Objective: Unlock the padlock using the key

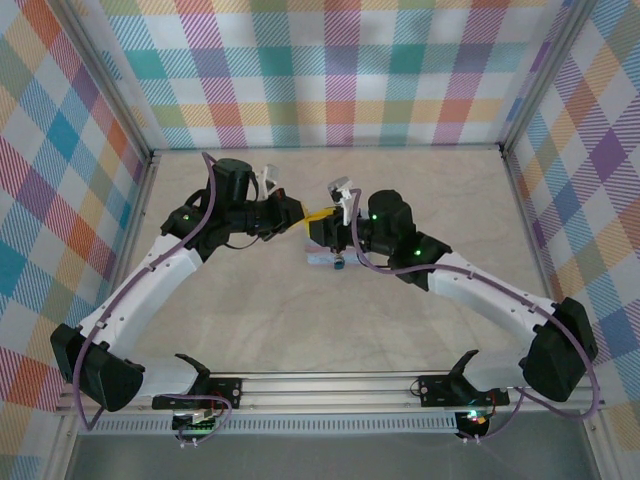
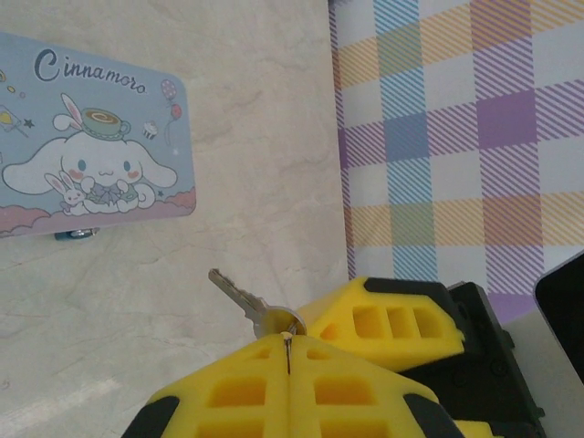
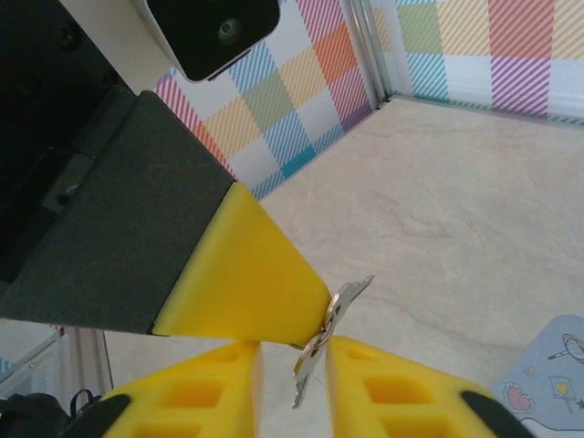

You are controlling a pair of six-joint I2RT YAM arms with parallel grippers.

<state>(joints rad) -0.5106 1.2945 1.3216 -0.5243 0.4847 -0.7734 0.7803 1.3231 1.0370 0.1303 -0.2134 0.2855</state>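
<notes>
My left gripper (image 2: 288, 339) is shut on the ring of a small silver key (image 2: 239, 299), whose blade juts out past its yellow fingertips above the table. In the right wrist view a second key (image 3: 307, 372) hangs from the same ring between the parted fingers of my right gripper (image 3: 294, 351). It lies near the right finger, and the jaws are not pinching it. Both grippers meet tip to tip at mid-table (image 1: 308, 216). A tiny dark thing, apparently the padlock (image 2: 75, 234), peeks out at the near edge of the pale blue tin (image 2: 91, 137).
The pale blue cartoon tin (image 1: 322, 258) lies flat on the beige table just below the two grippers. Plaid walls (image 1: 330, 70) close in the back and both sides. A metal rail (image 1: 330, 385) with the arm bases runs along the near edge.
</notes>
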